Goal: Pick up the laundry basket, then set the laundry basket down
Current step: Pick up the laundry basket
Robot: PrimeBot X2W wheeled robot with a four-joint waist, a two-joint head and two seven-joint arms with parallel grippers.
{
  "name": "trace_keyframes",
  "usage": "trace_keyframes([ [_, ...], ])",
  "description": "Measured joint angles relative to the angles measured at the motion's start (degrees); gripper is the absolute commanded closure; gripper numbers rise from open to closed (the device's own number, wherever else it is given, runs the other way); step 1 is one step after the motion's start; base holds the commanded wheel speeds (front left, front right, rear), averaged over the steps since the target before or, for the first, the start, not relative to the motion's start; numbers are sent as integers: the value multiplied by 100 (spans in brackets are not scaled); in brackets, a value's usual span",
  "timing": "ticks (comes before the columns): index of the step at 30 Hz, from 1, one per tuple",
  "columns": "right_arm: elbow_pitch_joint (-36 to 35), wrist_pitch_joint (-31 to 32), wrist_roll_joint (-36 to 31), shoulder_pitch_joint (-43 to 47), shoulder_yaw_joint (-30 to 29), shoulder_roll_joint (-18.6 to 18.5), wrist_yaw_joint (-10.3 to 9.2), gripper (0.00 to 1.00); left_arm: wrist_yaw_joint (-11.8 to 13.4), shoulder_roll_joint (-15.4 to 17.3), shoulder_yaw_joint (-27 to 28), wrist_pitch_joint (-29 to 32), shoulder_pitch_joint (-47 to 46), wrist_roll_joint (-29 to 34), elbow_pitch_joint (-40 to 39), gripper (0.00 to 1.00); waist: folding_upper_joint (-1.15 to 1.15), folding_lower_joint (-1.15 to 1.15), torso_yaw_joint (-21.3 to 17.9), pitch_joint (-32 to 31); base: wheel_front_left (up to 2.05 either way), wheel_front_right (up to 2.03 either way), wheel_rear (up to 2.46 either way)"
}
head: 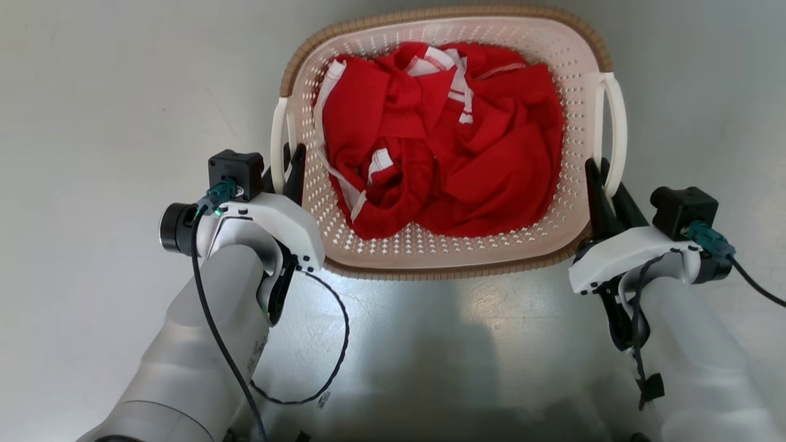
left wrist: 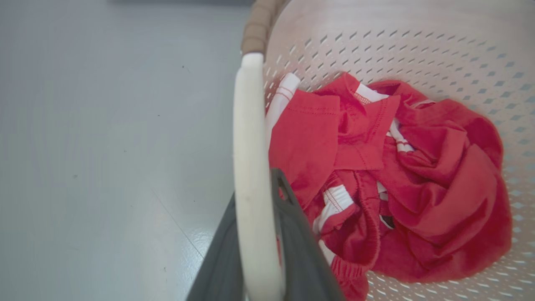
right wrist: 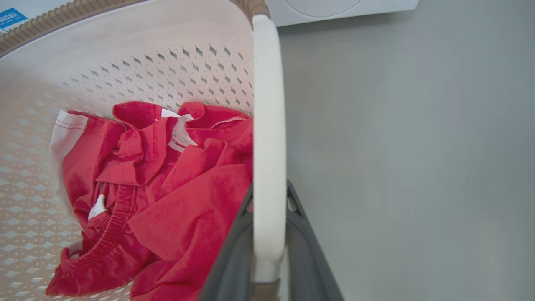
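Each pinching one of its white handles (head: 617, 123), the left gripper (head: 285, 169) and right gripper (head: 605, 178) held the laundry basket (head: 442, 256) between them over the grey floor (head: 92, 123). Uneven arm motion could tilt it, so a smooth handle might slip or the red clothes (head: 442, 141) spill.

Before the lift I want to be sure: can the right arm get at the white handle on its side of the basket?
Likely yes: its jaws sit on both sides of the right handle of the laundry basket; the red clothes lie inside, apart from it.
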Motion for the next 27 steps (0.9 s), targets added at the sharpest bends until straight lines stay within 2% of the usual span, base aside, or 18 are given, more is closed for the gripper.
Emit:
trace_keyframes([
  [12, 524, 0, 535, 177, 664, 40, -11, 100, -132, -18, -99, 5, 122, -148, 609, 100, 0, 0, -225, -670, 0, 0, 0],
  [18, 737, 1, 744, 372, 1010, 64, -11, 100, -230, -24, -233, 15, 412, -302, 894, 100, 0, 0, -340, -1154, 0, 0, 0],
  [27, 1166, 5, 1293, 727, 1672, 94, -11, 100, -249, -27, -526, 160, 1015, -614, 1124, 100, 0, 0, -530, -2011, 0, 0, 0],
])
